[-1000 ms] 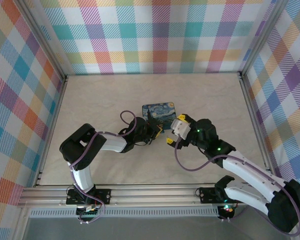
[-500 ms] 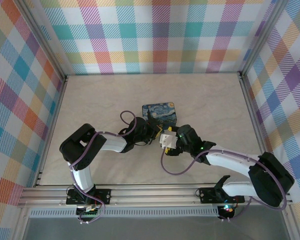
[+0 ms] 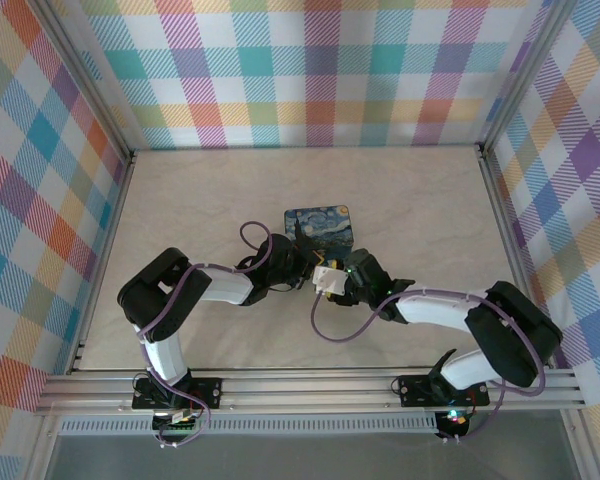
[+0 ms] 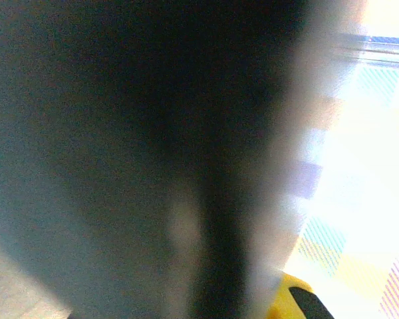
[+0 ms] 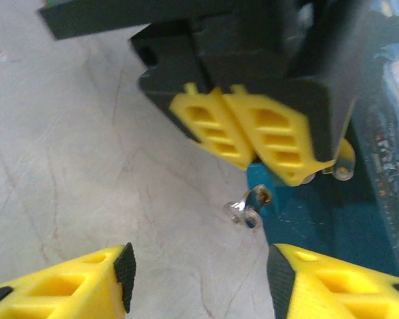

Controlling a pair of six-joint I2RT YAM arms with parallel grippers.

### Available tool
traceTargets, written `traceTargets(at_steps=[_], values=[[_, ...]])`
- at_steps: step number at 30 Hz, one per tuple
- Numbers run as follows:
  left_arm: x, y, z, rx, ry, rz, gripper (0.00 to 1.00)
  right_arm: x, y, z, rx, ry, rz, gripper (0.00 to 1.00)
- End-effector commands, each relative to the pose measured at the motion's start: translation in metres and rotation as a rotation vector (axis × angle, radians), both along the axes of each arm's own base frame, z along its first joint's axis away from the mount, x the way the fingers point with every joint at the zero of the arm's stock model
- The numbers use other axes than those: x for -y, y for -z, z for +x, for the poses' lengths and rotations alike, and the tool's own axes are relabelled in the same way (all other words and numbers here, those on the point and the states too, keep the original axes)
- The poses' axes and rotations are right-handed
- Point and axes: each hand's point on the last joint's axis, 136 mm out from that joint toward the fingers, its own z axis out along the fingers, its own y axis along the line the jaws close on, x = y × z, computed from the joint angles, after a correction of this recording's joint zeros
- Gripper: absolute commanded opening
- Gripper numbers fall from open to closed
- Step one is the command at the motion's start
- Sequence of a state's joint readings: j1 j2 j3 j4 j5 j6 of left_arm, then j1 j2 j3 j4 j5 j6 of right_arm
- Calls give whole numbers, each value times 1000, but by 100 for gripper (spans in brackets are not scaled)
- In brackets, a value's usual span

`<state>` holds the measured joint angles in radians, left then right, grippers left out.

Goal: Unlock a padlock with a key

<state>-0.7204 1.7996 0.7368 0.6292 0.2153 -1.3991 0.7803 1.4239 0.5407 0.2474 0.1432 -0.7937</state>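
Bare table point(image 3: 430, 190) lies wide all round the box point(image 3: 320, 224). From the right wrist the padlock point(image 5: 253, 203) shows at the box's near side, just under the closed left fingers point(image 5: 266, 133); whether they pinch it is unclear. The right fingers point(image 5: 73, 282), apart and empty, have swung in leftward, narrowing.

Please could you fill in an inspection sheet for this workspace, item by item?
Surface: pale marbled table, no stains seen.
Job's things: small silvery metal piece just below the left fingertips; padlock or key, cannot tell.
Clutter: starry-night box, lying flat beside both grippers.
Grippers: left gripper shut; right gripper open, nothing between its fingers, facing the left one.
Cables: purple cables, one loop at each arm.
Surroundings: plaid walls, metal frame.
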Motion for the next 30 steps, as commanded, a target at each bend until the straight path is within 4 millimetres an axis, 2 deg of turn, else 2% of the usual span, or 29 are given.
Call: traceTargets(at_steps=[1,30], values=[[4,-6,-6,-8,6,-5,3,-13,-19,13,49,27,76,52],[4,-5,-6,-18,8,-3,3,-19,-21,32,81,111,142,15]])
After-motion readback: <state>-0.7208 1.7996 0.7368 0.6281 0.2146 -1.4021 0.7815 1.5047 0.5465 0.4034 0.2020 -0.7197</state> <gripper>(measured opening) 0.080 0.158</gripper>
